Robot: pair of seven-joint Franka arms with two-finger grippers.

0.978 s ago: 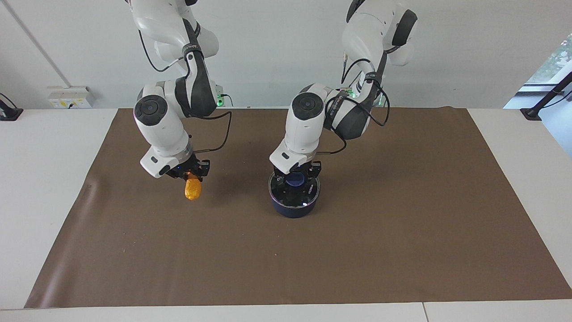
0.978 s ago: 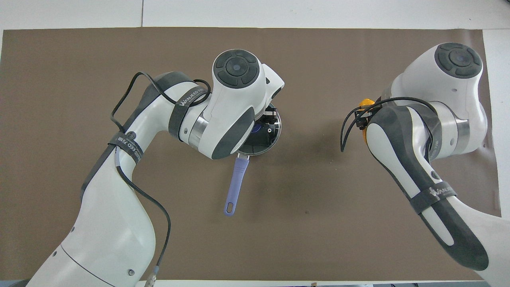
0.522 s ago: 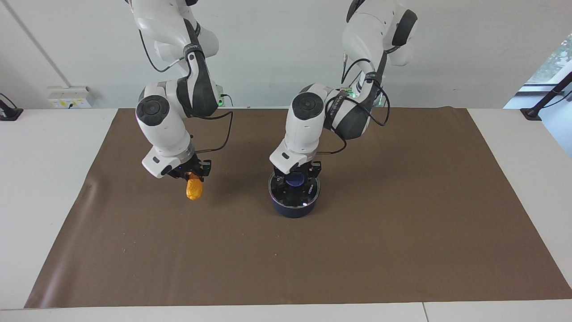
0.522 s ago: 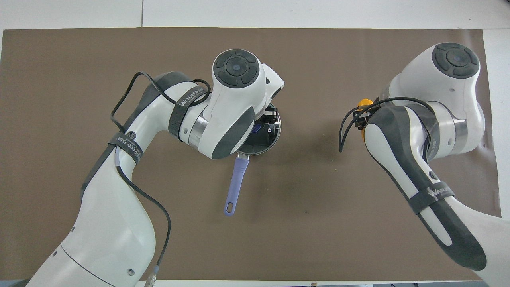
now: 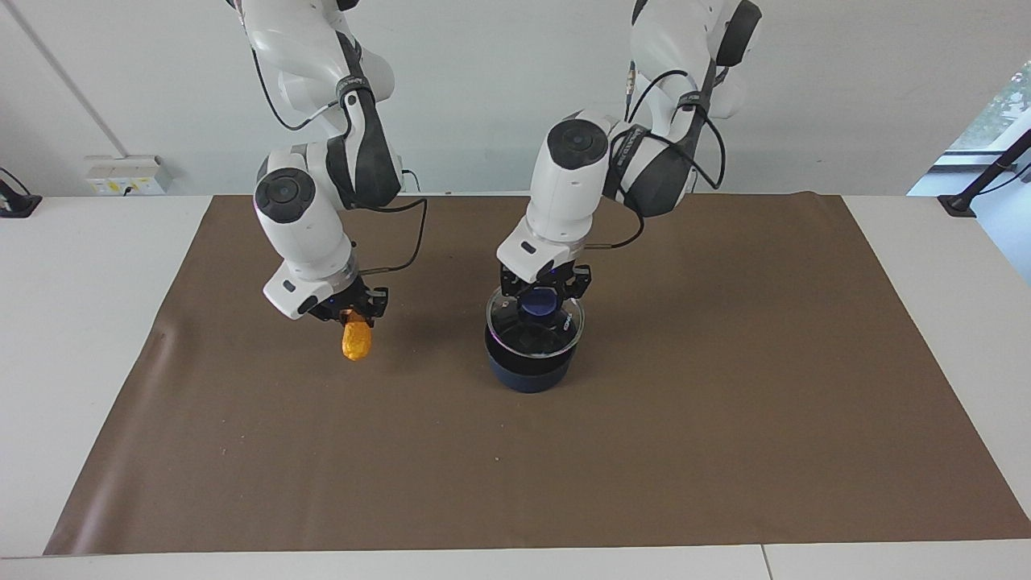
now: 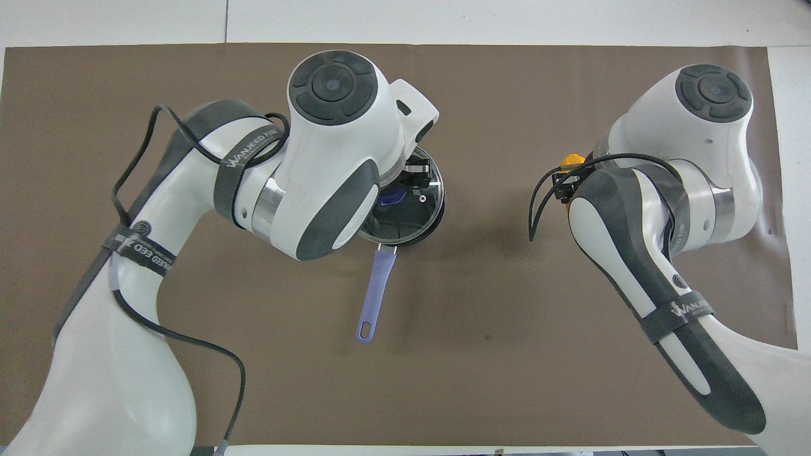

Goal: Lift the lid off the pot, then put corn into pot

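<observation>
The dark navy pot (image 5: 527, 372) stands mid-mat, its long blue handle (image 6: 375, 294) pointing toward the robots. My left gripper (image 5: 538, 300) is shut on the blue knob of the glass lid (image 5: 535, 332) and holds the lid a little above the pot's rim. In the overhead view the lid (image 6: 410, 216) covers most of the pot. My right gripper (image 5: 355, 320) is shut on the orange-yellow corn (image 5: 356, 343), which hangs down above the mat beside the pot, toward the right arm's end. In the overhead view only the corn's tip (image 6: 573, 159) shows past the arm.
A brown mat (image 5: 725, 403) covers the white table (image 5: 80, 322). Nothing else lies on it. The left arm's forearm and wrist hang over the pot's side nearer its own base.
My left gripper has risen with the lid, which now hangs above the pot instead of sitting on it. My right gripper has drifted slightly toward the pot with the corn.
</observation>
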